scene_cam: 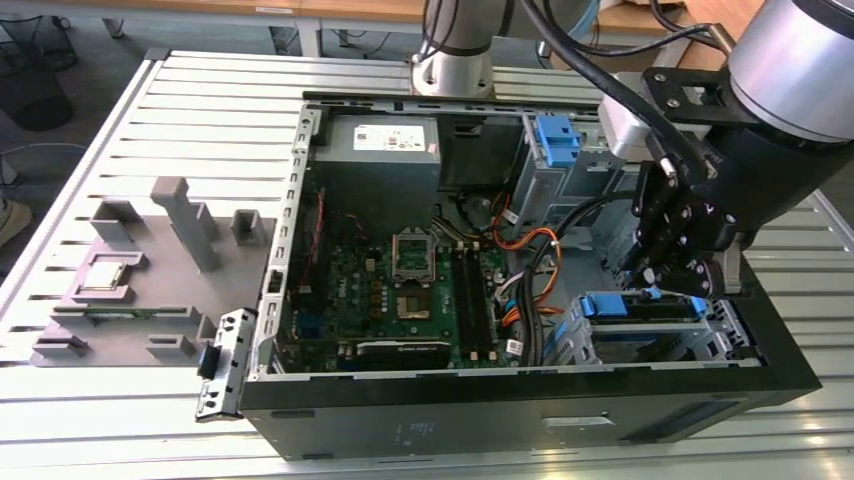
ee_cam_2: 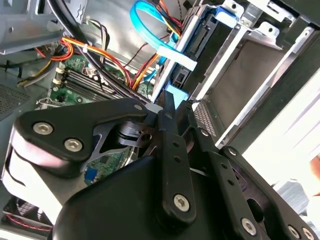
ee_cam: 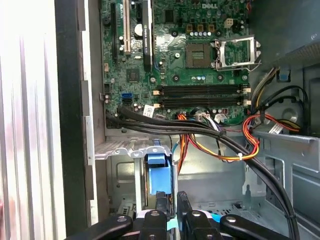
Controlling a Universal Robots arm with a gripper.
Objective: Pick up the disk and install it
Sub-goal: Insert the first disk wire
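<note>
Exterior view shows the arm's black pincer (scene_cam: 663, 285) reaching down into an open black metal computer tower case (scene_cam: 534, 425), which lies on its side on a slatted aluminium bench (scene_cam: 134, 430). Directly under the pincer's tip is the disk (scene_cam: 641, 306), a flat drive in a bright blue plastic carrier. It stands on edge inside a silver sheet-metal drive cage (scene_cam: 731, 335) at the corner of the case.

In the first wrist view the pincer (ee_cam: 171, 200) is touching or just short of the blue end of the disk (ee_cam: 160, 175), which sits in the cage. I cannot tell whether the pincer is clenched on it or released. In the second wrist view the pincer (ee_cam_2: 176, 106) ends right at the disk's pale blue edge (ee_cam_2: 175, 93).

A bundle of orange, red and yellow wires (ee_cam: 250, 145) runs just beside the pincer, and the green motherboard (ee_cam: 200, 65) lies beyond it. Well apart from the pincer, toward the exterior view's left, a grey moulded fixture tray (scene_cam: 134, 290) rests on the bench.
</note>
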